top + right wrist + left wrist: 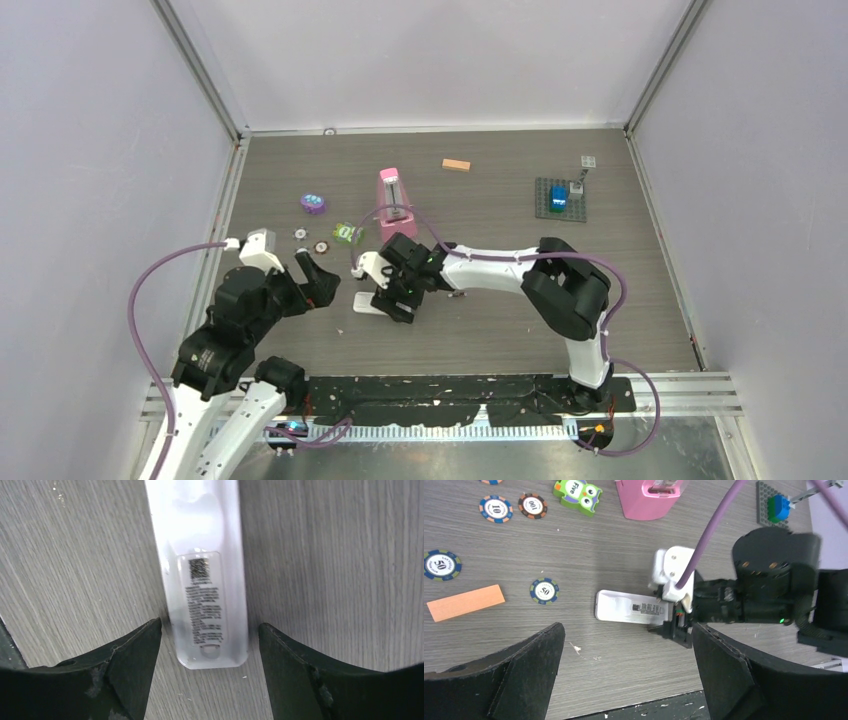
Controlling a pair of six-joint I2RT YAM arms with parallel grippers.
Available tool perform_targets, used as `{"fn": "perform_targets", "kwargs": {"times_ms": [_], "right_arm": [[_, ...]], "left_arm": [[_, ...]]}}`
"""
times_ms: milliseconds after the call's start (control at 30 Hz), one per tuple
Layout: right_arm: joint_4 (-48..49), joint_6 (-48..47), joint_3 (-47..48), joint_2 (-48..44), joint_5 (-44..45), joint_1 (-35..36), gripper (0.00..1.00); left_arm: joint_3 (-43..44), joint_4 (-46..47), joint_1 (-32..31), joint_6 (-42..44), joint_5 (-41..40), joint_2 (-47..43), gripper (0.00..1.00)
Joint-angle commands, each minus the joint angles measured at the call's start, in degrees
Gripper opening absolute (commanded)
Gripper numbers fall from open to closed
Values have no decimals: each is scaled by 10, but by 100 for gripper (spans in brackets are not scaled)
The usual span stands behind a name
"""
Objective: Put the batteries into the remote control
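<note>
A pink metronome (395, 195) stands on the surface (480, 330); left of it lie a green owl tile (346, 233) and poker chips (321, 246), right of it an orange block (456, 165) and a grey baseplate (545, 207).

Slim white rectangular plastic remote control (202, 540) — lies flat, back upward, on the grey wood-grain tabletop (325, 555); black-printed label on its rear panel — rounded end nearest.

Long white plastic remote control (200, 540), lying label-side up on the grey wood-grain tabletop (325, 555), running from 12 o'clock down to centre. A clear panel carries a square code above lines of small print. The right gripper (210, 630) straddles its rounded near end, black fingers (130, 665) at 7 and 5 o'clock, spread, a narrow gap on each side.
</note>
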Motion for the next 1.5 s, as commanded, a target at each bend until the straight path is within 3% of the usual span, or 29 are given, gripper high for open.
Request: {"fn": "perform_targets", "kwargs": {"times_ms": [0, 133, 167, 267, 467, 633, 833, 1000, 1167, 1467], "right_arm": [[32, -35, -14, 4, 46, 31, 75], [34, -27, -13, 14, 57, 32, 65], [37, -16, -14, 12, 62, 32, 56], [75, 15, -31, -10, 100, 32, 42], [164, 137, -98, -125, 72, 19, 30], [228, 267, -135, -228, -35, 10, 27], [422, 449, -216, -340, -142, 7, 28], [524, 578, -258, -402, -174, 8, 29], [552, 613, -266, -435, -182, 16, 30], [566, 629, -269, -444, -202, 18, 32]], "left_arm": [[54, -20, 2, 20, 4, -1, 100], [78, -37, 2, 28, -1, -8, 100], [82, -39, 2, 29, -2, -9, 100], [94, -48, 2, 32, -2, -17, 100], [112, -39, 2, 34, 20, -53, 100], [99, 23, 2, 43, 113, -87, 100], [58, 159, 2, 13, 229, -112, 100], [6, 305, 2, -27, 361, -98, 100], [-9, 348, 2, -42, 397, -54, 99], [-68, 474, 2, -177, 394, -26, 98]]}}
